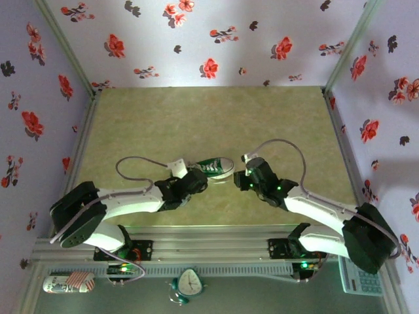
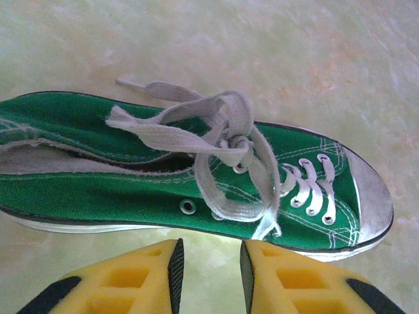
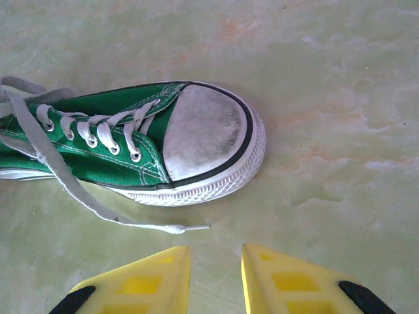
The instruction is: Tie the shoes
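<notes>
Pale tabletop [image 1: 196,118] bears green sneaker [image 2: 98,190], white laces [image 2: 177,137] loosely knotted; left gripper [image 2: 211,261] and right gripper [image 3: 216,261] slightly spread.

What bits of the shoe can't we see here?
- Shoe heel: left wrist view, cut off by the left edge.
- Shoe's back half: top view, hidden under the left gripper.
- Knot in the laces: right wrist view, cut off by the left edge.

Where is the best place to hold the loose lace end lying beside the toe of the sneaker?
Grip the lace end just behind its narrow tip, coming straight down from above with the right end effector. It lies flat and free on the table, clear of the sneaker.
</notes>
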Robot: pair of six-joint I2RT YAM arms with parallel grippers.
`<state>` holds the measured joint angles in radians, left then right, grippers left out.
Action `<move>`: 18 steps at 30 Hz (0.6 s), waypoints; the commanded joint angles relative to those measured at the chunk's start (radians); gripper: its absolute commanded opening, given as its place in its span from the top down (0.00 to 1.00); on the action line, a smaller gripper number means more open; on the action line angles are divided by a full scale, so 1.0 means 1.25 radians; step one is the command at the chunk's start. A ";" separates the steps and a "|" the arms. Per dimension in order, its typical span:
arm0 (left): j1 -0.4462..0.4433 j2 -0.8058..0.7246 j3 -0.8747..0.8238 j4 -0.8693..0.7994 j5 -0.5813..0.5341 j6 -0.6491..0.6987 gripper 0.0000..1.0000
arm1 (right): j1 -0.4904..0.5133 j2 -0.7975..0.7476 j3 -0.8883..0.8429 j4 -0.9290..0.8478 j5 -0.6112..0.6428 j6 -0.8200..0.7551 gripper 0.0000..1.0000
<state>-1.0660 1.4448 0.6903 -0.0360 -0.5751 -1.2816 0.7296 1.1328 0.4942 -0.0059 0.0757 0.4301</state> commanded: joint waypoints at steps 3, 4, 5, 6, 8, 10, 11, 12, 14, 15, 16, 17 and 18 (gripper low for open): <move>0.013 0.035 0.034 0.013 -0.007 -0.017 0.68 | -0.009 -0.019 -0.016 -0.017 0.000 0.020 0.72; 0.016 0.039 0.033 0.018 -0.001 -0.018 0.68 | -0.008 -0.021 -0.019 -0.017 0.000 0.021 0.72; 0.019 0.042 0.031 0.021 0.000 -0.021 0.68 | -0.008 -0.024 -0.021 -0.016 -0.002 0.022 0.72; 0.022 0.044 0.030 0.025 0.002 -0.022 0.68 | -0.009 -0.026 -0.023 -0.015 -0.003 0.024 0.72; 0.027 0.047 0.030 0.030 0.002 -0.018 0.68 | -0.009 -0.028 -0.024 -0.016 -0.003 0.025 0.72; 0.035 0.052 0.031 0.039 0.008 -0.014 0.68 | -0.010 -0.029 -0.024 -0.017 -0.003 0.024 0.72; 0.039 0.055 0.031 0.048 0.013 -0.009 0.68 | -0.010 -0.028 -0.023 -0.017 -0.003 0.025 0.72; 0.042 0.058 0.033 0.051 0.015 -0.008 0.68 | -0.010 -0.026 -0.022 -0.016 -0.005 0.024 0.72; 0.047 0.064 0.033 0.056 0.017 -0.007 0.68 | -0.010 -0.023 -0.022 -0.015 -0.007 0.025 0.72; 0.049 0.069 0.032 0.060 0.020 -0.009 0.68 | -0.009 -0.021 -0.022 -0.015 -0.008 0.024 0.72; 0.052 0.072 0.030 0.063 0.021 -0.010 0.67 | -0.009 -0.021 -0.022 -0.015 -0.008 0.025 0.72; 0.054 0.075 0.028 0.067 0.023 -0.013 0.68 | -0.009 -0.021 -0.022 -0.016 -0.008 0.025 0.72; 0.056 0.081 0.026 0.074 0.025 -0.013 0.67 | -0.010 -0.021 -0.022 -0.015 -0.008 0.025 0.72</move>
<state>-1.0073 1.5234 0.7116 0.0277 -0.5404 -1.2846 0.7242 1.1126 0.4725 -0.0212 0.0715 0.4473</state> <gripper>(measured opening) 0.325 0.283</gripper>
